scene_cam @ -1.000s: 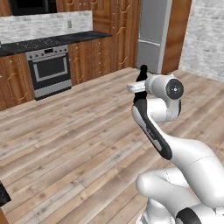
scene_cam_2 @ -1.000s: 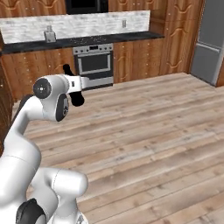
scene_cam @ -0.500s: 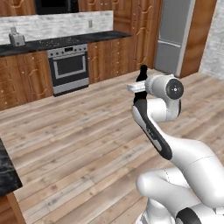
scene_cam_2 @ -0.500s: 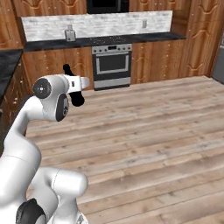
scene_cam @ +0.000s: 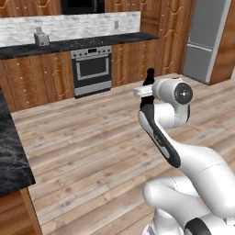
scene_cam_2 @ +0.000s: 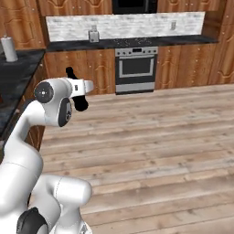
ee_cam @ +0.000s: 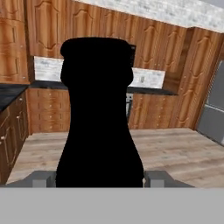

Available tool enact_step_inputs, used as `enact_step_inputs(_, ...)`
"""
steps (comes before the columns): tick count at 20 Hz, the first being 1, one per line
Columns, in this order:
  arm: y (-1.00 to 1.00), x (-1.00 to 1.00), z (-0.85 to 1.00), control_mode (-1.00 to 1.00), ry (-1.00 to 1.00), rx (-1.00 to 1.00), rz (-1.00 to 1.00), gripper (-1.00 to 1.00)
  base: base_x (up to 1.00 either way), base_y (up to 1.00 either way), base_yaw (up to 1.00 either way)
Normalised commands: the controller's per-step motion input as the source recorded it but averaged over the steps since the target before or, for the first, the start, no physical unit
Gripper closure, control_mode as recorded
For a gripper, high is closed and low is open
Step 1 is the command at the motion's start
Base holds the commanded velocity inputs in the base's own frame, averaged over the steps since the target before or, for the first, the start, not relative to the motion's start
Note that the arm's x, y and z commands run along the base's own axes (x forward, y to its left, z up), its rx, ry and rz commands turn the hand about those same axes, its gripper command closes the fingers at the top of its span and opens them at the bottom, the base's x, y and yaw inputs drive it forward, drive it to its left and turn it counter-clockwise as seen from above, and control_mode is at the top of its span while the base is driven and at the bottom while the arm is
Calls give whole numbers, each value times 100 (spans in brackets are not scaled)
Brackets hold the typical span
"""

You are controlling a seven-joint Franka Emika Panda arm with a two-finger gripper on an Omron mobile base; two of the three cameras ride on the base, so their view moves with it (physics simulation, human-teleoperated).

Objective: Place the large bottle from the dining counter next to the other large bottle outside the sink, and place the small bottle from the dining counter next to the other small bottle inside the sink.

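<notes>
- The gripper grasps the large bottle; in the hand view the black body rises right in front of the camera, with a finger showing on each side of its base.
- In the left base view the bottle's dark neck sticks up just above the hand at the arm's raised end; in the right base view the bottle shows dark above and below the hand.
- The gripper is carried high above the wooden floor, touching nothing but the bottle.
- Well beyond the gripper, against the far wall, stands a steel oven set in wooden cabinets under a dark desk.
- On that far desk sits a small grey object, too small to make out.
- To the gripper's left, nearer the base, runs a black marble desk; farther along it, in the right base view, a pale upright cylinder stands on it.
- Far off to the gripper's right stands a tall grey refrigerator.
</notes>
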Motion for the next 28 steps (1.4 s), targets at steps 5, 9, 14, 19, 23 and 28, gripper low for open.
enact_step_inputs(5, 0, 0, 0, 100, 0, 0, 0, 100, 2, 0, 25)
enact_step_inputs(9, 0, 0, 0, 100, 0, 0, 0, 100, 3, 0, 25)
enact_step_inputs(14, 0, 0, 0, 100, 0, 0, 0, 100, 3, 0, 25)
enact_step_inputs(19, 0, 0, 0, 100, 0, 0, 0, 100, 3, 0, 25)
enact_step_inputs(23, 0, 0, 0, 100, 0, 0, 0, 100, 2, 0, 25)
enact_step_inputs(28, 0, 0, 0, 100, 0, 0, 0, 100, 6, 0, 25)
